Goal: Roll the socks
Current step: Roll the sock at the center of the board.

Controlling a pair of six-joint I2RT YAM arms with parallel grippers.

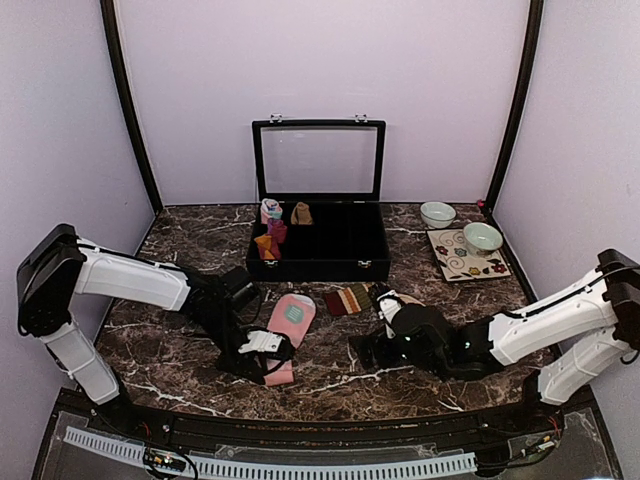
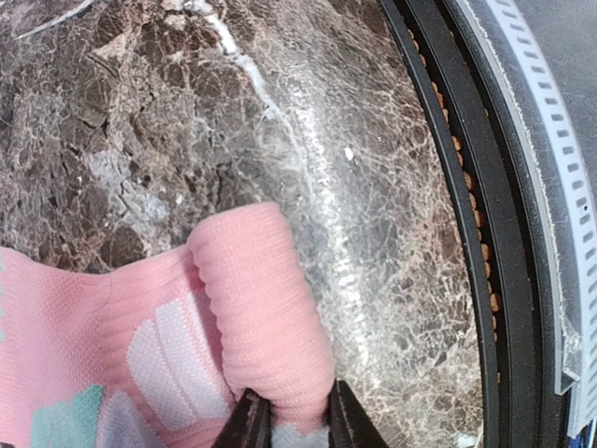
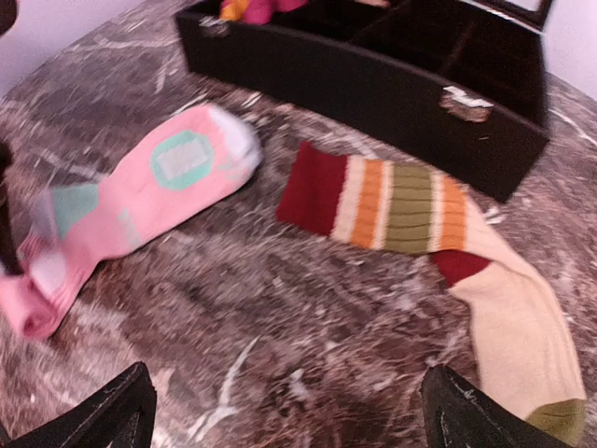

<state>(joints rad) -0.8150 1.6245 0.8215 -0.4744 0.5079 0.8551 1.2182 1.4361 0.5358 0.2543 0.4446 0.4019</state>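
Left end effector (image 2: 289, 422) grips the folded end of the pink sock (image 1: 291, 318), whose length runs from it toward the black box (image 1: 318, 268). Right end effector (image 3: 287, 373) stands open; the striped sock (image 3: 392, 205) lies before the box.

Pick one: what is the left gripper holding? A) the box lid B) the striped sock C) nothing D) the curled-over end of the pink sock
D: in the left wrist view the left gripper pinches the curled-over end of the pink sock; the striped sock lies apart, untouched.
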